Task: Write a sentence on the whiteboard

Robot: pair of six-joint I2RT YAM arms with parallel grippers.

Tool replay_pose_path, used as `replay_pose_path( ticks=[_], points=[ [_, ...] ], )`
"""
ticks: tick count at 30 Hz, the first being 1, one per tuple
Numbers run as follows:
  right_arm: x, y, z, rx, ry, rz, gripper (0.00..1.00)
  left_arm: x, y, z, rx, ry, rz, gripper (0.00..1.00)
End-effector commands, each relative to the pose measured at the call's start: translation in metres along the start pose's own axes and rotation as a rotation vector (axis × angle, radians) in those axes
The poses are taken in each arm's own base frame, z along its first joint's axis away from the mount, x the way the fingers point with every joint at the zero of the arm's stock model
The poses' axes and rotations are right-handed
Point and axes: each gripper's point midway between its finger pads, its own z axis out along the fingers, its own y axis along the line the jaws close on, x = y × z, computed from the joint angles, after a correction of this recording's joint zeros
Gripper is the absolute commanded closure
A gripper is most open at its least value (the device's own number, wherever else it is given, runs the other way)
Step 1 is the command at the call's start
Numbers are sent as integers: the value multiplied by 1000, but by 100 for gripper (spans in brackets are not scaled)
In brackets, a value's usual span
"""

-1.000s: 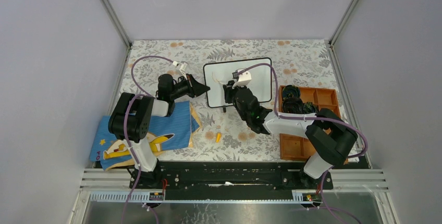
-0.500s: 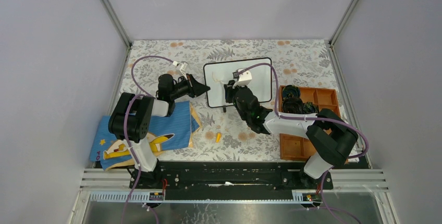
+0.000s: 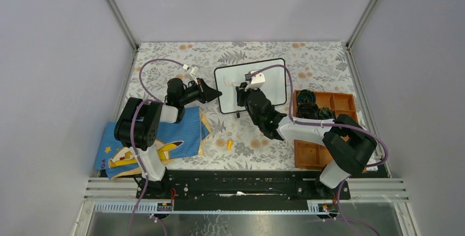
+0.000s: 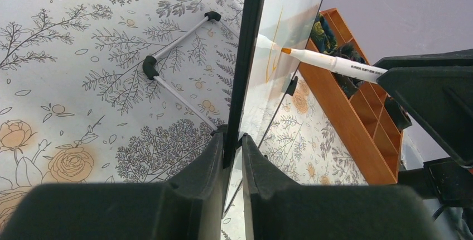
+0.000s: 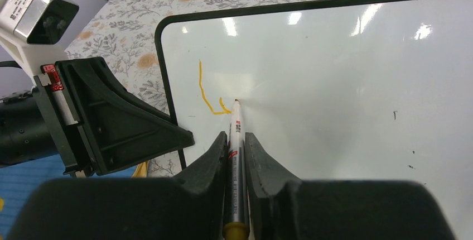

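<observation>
Top view: a floral table [image 3: 318,63] sits between plain grey walls. The whiteboard [image 3: 274,82] stands a little past mid-table. A blue cloth [image 3: 175,131] lies at the near left, and a small orange cap [image 3: 230,144] lies on the table between the arms. An orange tray [image 3: 342,103] at the right holds dark items [image 3: 308,108] in its far compartments; the others look bare. The left gripper [image 3: 211,92] reaches in to the board's left edge. The right gripper [image 3: 241,96] is over the board's face, with its arm stretched in from the right.

Left wrist: the board [image 4: 245,56] is seen edge-on, and the left gripper [image 4: 233,142] is closed narrow on its black frame. A thin stand [image 4: 167,67] with black feet rests on the table behind it. The marker [image 4: 334,64] touches the white face with its orange tip. The tray [image 4: 357,123] lies beyond.

Right wrist: the right gripper [image 5: 236,142] is clamped on the marker [image 5: 236,156], tip on the board [image 5: 334,72]. The sentence [image 5: 205,92] is only a tall orange stroke with a small hook, near the left edge, ending at the tip. The left gripper [image 5: 122,128] meets the frame at the left.
</observation>
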Motion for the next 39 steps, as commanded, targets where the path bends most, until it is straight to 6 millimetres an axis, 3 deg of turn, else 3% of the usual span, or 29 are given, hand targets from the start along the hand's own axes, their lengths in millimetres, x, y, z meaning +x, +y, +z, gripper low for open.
replay_pose_path(
  ticks=[1,21,31,39],
  points=[
    [-29,-1,9,22,-72,23,100,5,1,0,-5,12,12,93],
    [-19,15,13,-54,-32,33,100,5,1,0,-5,14,14,94],
    [-10,10,8,-45,-2,30,100,6,1,0,-7,15,13,95],
    [-22,7,-3,-48,-24,54,100,5,1,0,-7,15,14,95]
  ],
)
